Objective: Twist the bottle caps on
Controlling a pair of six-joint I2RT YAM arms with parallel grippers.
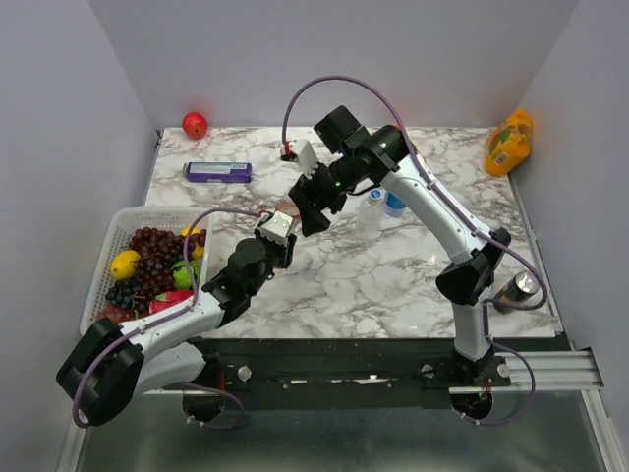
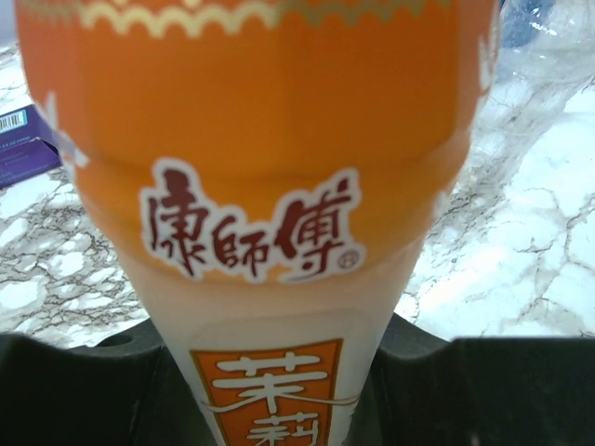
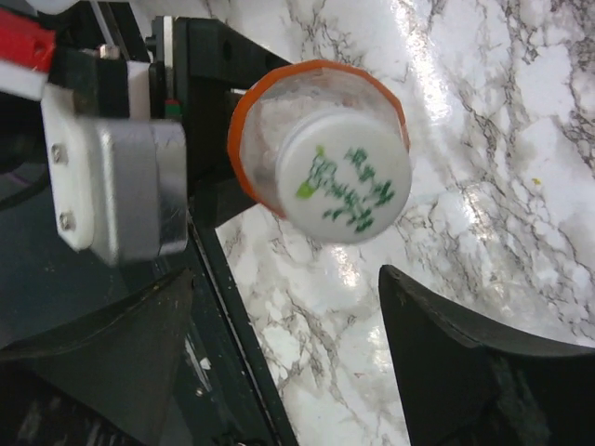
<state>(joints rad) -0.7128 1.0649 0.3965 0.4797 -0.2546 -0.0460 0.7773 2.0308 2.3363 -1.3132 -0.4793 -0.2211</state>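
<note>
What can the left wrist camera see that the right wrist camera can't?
Only the left wrist: the orange label with writing on the bottle, a purple box and a clear bottle behind. Only the right wrist: the white cap on top, and the open right claw. Both: the same bottle, held by the left claw, and the marble table.

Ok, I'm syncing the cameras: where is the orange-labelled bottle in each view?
Top external: orange-labelled bottle just left of centre.
Left wrist: fills the middle of the picture.
Right wrist: upper centre, seen from above, white cap on.
Shared landmark: the marble tabletop.
</note>
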